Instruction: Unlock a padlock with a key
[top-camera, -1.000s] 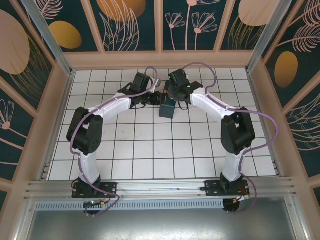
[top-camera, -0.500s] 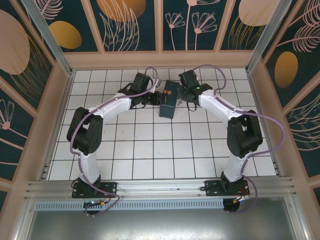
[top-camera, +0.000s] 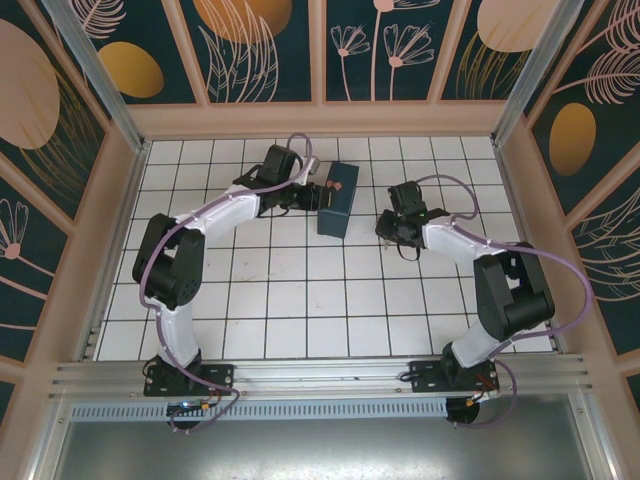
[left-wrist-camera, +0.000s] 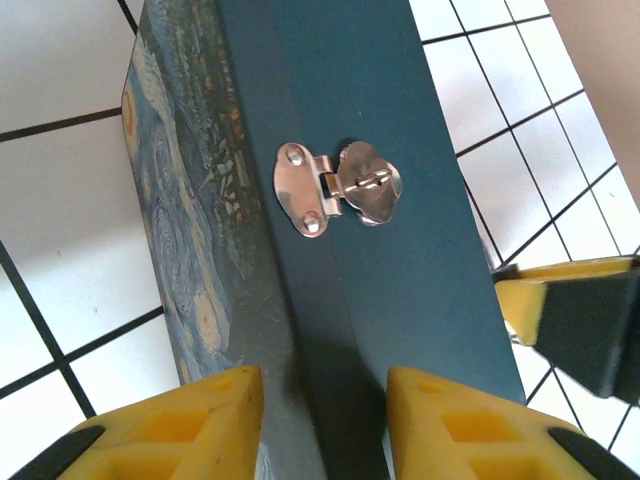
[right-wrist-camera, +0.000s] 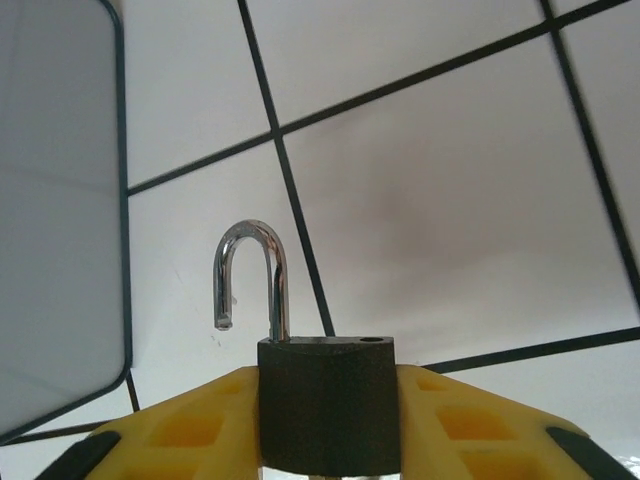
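Tiled table (top-camera: 300, 300): white squares with dark joints. It carries the box and lies under both arms.

Right gripper (top-camera: 390, 226): just right of the box and a little nearer the arm bases, apart from it. Its yellow fingers press on the two flanks of the padlock, so it is grasping.

Padlock (right-wrist-camera: 327, 405): dark body upright between those fingers, off to the right of the box, with bare tile behind it. Held by the body, the top stays free and in plain sight of the wrist camera.

Shackle (right-wrist-camera: 248, 260): one leg is seated in the body. The other hangs free out past the body's side, so the lock reads as open.

Left gripper (left-wrist-camera: 325, 390): close against the left side of the box. Its jaws stand apart with nothing clamped, and the box's long edge runs toward the gap. It looks placed to steady the box, though I cannot tell whether it touches.

Box (top-camera: 338, 198): between the two grippers, one face swirl-painted, the other plain dark blue.

Hasp (left-wrist-camera: 340, 187): copper-coloured, on the box's blue face, folded over its staple with no lock through it.

Task stage: judged nearly done, since the lock is open and off the box. What remains is likely setting it down.
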